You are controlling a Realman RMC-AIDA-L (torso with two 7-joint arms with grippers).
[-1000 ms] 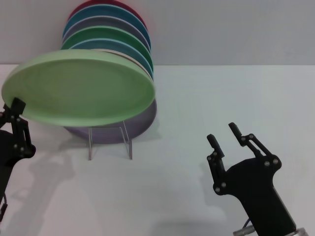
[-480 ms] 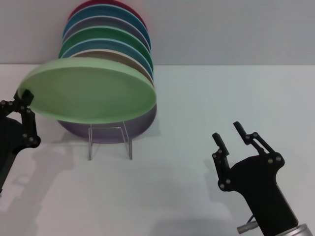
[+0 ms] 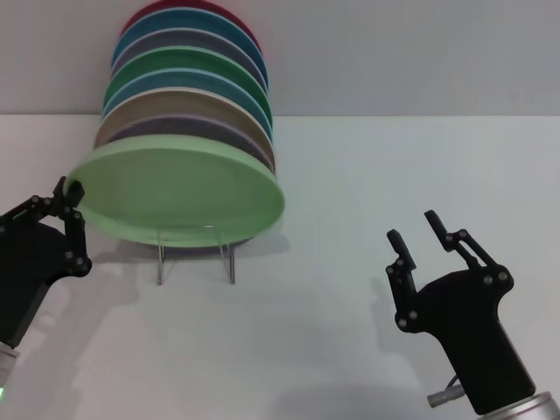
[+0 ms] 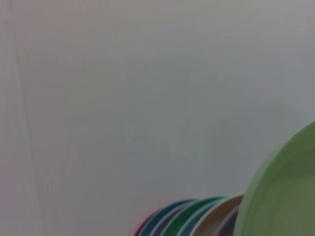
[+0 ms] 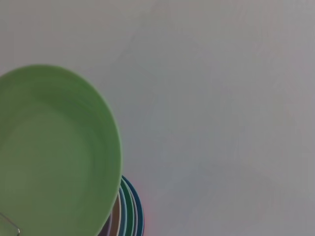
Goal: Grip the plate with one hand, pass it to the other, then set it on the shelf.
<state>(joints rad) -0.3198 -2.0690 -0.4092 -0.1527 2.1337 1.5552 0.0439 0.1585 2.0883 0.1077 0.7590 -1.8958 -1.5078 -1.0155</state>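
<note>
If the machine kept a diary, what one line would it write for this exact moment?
left gripper: shut on pale green plate rim | plate: tilted over wire stand, front of stacked plates | right gripper: open, empty, apart

Your head camera looks forward and down from above onto the white bench (image 3: 367, 175), with the wall behind it. Both arms enter from the near edge, left on the left, right on the right. Your left wrist camera sits very close to the green plate (image 4: 285, 196), seeing only its edge, the row of plates (image 4: 192, 219) behind it, and plain pale surface. Your right wrist camera views the same plate (image 5: 54, 152) from farther off, face-on. All three views share that plate and row.
</note>
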